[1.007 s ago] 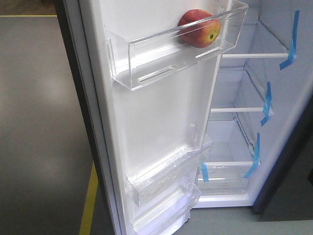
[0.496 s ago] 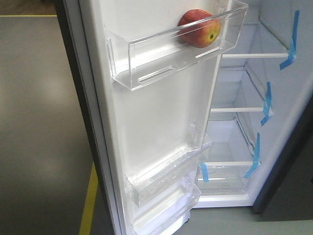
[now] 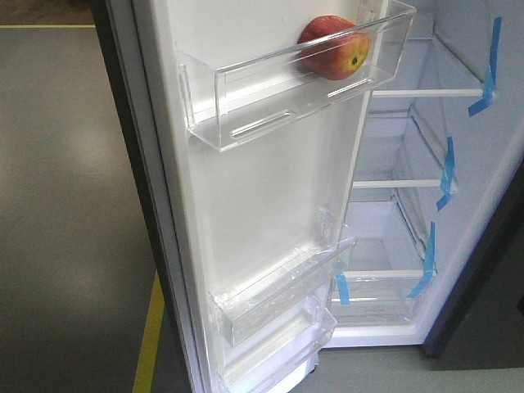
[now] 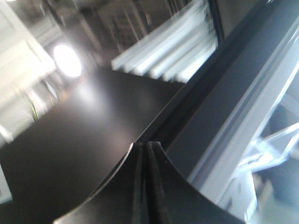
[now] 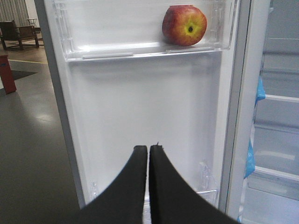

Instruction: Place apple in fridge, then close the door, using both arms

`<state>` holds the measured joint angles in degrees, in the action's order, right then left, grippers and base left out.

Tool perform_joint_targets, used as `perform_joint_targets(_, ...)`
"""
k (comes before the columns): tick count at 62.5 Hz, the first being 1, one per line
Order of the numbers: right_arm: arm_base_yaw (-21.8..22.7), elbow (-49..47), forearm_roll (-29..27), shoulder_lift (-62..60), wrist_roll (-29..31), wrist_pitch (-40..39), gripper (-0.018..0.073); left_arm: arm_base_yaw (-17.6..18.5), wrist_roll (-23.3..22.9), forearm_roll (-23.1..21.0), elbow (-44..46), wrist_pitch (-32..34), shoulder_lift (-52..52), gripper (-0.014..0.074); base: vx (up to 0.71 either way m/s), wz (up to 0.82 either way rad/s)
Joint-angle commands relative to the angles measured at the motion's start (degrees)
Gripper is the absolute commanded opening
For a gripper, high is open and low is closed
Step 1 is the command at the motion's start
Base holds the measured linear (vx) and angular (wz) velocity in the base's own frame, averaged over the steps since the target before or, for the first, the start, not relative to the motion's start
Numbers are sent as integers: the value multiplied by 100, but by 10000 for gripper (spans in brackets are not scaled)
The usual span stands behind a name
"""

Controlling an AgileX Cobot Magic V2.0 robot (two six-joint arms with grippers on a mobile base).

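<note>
The red apple point(image 3: 334, 47) with a yellow patch lies at the right end of the top clear bin point(image 3: 270, 98) on the open door point(image 3: 262, 196). The fridge point(image 3: 409, 229) stands open to the right, white inside, its shelves marked with blue tape point(image 3: 446, 172). My right gripper point(image 5: 149, 147) is shut and empty, facing the door's white lining point(image 5: 149, 102), with the apple point(image 5: 184, 24) above it. My left gripper point(image 4: 146, 143) is shut with nothing in it, moving fast in mid-air, with the door's dark outer face point(image 4: 84, 140) beyond it. Neither gripper shows in the front view.
Two lower clear bins point(image 3: 278, 295) jut from the door. Grey floor point(image 3: 65, 205) with a yellow line point(image 3: 149, 336) lies left of the door. A bench point(image 5: 18, 35) and a red object point(image 5: 5, 74) stand far off to the left.
Almost nothing differs; only a small black part of me at the right edge shows slightly more. The apple and door bins stay put.
</note>
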<state>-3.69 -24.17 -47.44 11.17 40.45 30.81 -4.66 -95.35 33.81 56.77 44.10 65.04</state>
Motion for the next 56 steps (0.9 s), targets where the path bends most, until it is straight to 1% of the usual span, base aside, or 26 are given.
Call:
perform_joint_targets(1, 17, -136, -141, 62, 12, -172, -3, 6, -723, 734, 944, 804, 879, 33, 0, 0)
perform_joint_targets(5, 17, -136, -141, 62, 12, -160, -3, 6, -1347, 1038, 1522, 1127, 1507, 69, 0, 0)
perform_joint_targets(9, 17, -136, -141, 62, 12, -160, -3, 6, -1829, 1215, 2058, 1366, 2044, 118, 0, 0)
perform_joint_targets(14, 17, -136, -141, 62, 12, -160, -3, 6, -2255, 1475, 2812, 1564, 2716, 208, 0, 0)
perform_joint_targets(19, 17, -136, -141, 62, 12, -117, -3, 6, -2801, 1824, 3579, 1753, 3362, 317, 0, 0)
perform_joint_targets(23, 17, -136, -141, 62, 12, -78, -3, 17, -2807, 2061, 4211, 2185, 3877, 385, 0, 0)
perform_joint_targets(26, 17, -136, -141, 62, 12, -36, -3, 59, -2807, 2158, 4630, 2540, 4199, 417, 0, 0)
perform_joint_targets(29, 17, -136, -141, 62, 12, 2, -3, 103, -2807, 2152, 5052, 2927, 4514, 431, 0, 0)
perform_joint_targets(33, 17, -136, -141, 62, 12, 39, -2, 216, -2807, 2157, 5447, 3196, 4768, 433, 0, 0)
perform_joint_targets(38, 17, -136, -146, 62, 12, 73, -1, 374, -2807, 2163, 5746, 3292, 4920, 433, 0, 0)
perform_joint_targets(47, 17, -136, -152, 62, 12, 87, 1, 667, -2807, 2224, 5944, 3244, 4929, 433, 0, 0)
perform_joint_targets(56, 17, -136, -197, 62, 12, 69, 4, 987, -2807, 2512, 5952, 3523, 4892, 433, 0, 0)
